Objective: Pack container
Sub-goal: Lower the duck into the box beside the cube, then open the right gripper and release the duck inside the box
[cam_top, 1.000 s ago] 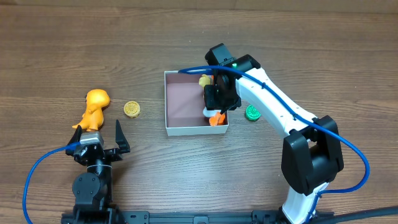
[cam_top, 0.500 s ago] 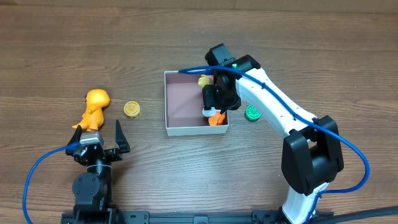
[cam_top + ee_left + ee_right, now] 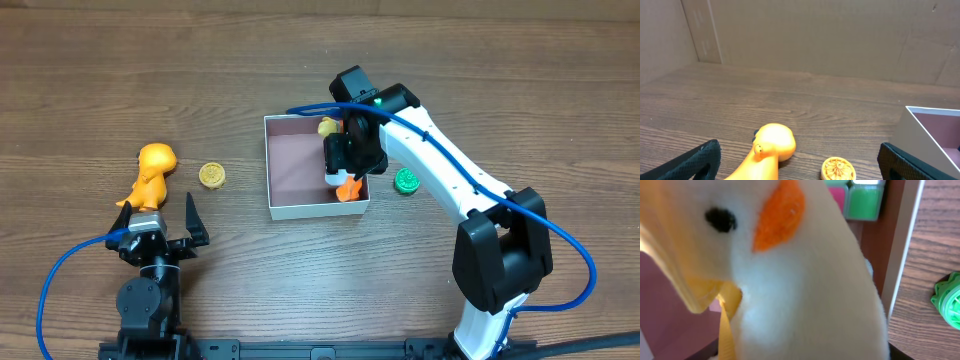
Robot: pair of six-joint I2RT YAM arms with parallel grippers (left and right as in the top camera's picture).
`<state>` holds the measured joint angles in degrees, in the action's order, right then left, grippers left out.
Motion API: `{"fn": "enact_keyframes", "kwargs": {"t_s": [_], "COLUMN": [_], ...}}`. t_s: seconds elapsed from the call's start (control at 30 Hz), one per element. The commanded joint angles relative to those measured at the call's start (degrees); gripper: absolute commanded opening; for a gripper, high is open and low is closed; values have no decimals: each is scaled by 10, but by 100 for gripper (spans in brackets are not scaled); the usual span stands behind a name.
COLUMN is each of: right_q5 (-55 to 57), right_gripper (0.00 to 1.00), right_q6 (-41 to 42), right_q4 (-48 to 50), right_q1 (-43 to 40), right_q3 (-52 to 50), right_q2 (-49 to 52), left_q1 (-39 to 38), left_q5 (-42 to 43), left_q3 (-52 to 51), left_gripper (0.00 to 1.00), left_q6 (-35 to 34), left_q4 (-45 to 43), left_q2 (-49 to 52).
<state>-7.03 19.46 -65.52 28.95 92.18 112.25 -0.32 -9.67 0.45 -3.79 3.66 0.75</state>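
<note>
1. The container (image 3: 295, 165) sits open on the wooden table (image 3: 300, 60), with its pinkish-brown floor bare across its left half.
2. The right gripper (image 3: 348, 160) hangs over the right side of the container and is opening around a white plush toy (image 3: 345, 187). The toy's orange feet hang just inside the container's front right corner.
3. In the right wrist view the plush fills nearly the whole frame, showing a black eye, an orange beak and a yellow scarf, and it hides the fingers.
4. Past the plush in that view, a block with green and pink faces (image 3: 860, 195) lies inside the container, close to its white wall.
5. A small yellow item (image 3: 327, 127) is at the container's back edge, partly hidden by the arm.
6. A green disc (image 3: 405, 181) lies on the table just outside the container's right wall.
7. A yellow disc (image 3: 211, 176) lies left of the container, apart from it.
8. An orange toy figure (image 3: 153, 172) lies farther left of the container than the yellow disc.
9. The left gripper (image 3: 157, 205) is well left of the container, spread wide and holding nothing, with the orange figure just ahead of it.
</note>
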Motion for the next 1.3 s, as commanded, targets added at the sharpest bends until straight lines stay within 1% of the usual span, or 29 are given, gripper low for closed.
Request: {"fn": "enact_keyframes", "kwargs": {"t_s": [0.0,0.2,0.3,0.37,0.43,0.57,0.63,0.87,1.03,1.1,1.17,1.2,1.23,1.27], "right_q5": [6,27,27,27,27,30,31,31,31,29,29,28,28,28], "right_gripper": [63,64,68,70,75,76,81,82,81,80,76,72,61,46], "right_q6": [-2,-2,-2,-2,-2,-3,-3,-4,-8,-16,-19,-19,-19,-19], "right_q4": [-4,-20,-25,-26,-26,-27,-27,-31,-52,-55,-53,-49,-46,-42], "right_q1": [-1,-1,-1,-1,-1,-1,-1,-1,-1,-1,0,0,0,0], "right_q3": [25,28,28,28,28,28,28,35,85,103,117,117,117,116], "right_q2": [4,4,4,4,4,4,4,4,4,4,4,4,4,5], "left_q1": [4,4,4,4,4,4,4,4,4,4,4,4,4,4], "left_q5": [3,3,3,3,3,3,3,3,3,3,3,3,3,3], "left_q3": [-2,-2,-2,-2,-2,-2,-2,-2,-2,-2,-2,-2,-2,-2], "left_gripper": [100,100,100,100,100,100,100,100,100,100,100,100,100,100], "left_q6": [15,15,15,15,15,15,15,15,15,15,15,15,15,15], "left_q4": [-1,-1,-1,-1,-1,-1,-1,-1,-1,-1,-1,-1,-1,-1], "left_q2": [-1,-1,-1,-1,-1,-1,-1,-1,-1,-1,-1,-1,-1,-1]}}
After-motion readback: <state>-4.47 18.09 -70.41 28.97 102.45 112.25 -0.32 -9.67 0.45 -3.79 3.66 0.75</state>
